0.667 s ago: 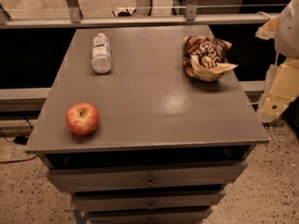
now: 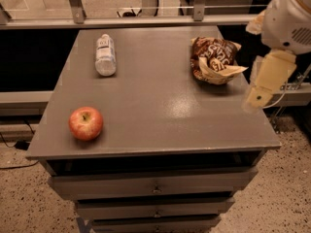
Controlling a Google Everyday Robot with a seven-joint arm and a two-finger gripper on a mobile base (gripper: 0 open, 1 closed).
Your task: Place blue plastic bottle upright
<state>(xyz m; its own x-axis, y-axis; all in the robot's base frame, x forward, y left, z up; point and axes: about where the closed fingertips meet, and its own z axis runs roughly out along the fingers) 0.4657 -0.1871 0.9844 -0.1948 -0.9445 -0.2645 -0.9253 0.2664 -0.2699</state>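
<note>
- Apple [image 2: 86, 123]: red, stem side up. It sits on the grey table [image 2: 155, 115] near the front left corner, a little back from the front edge.
- Blue plastic bottle [image 2: 105, 55]: lying on its side, not upright, near the far left corner of the table. Its long axis runs from the far edge toward the front edge, with the narrower end toward the far edge. White label faces up. It is well apart from the apple and nothing touches it.
- Drawers [image 2: 155, 186]: stacked under the tabletop, seen below the front edge.
- Snack bag [image 2: 214, 59]: crumpled, brown and white, near the far right corner, close to the right edge.
- Gripper [image 2: 258, 95]: pale, hanging just off the right edge of the table, to the right of the snack bag and slightly nearer the front. It touches nothing and holds nothing. It is wide open.
- Arm [image 2: 291, 18]: white housing above the gripper, beyond the far right corner.
</note>
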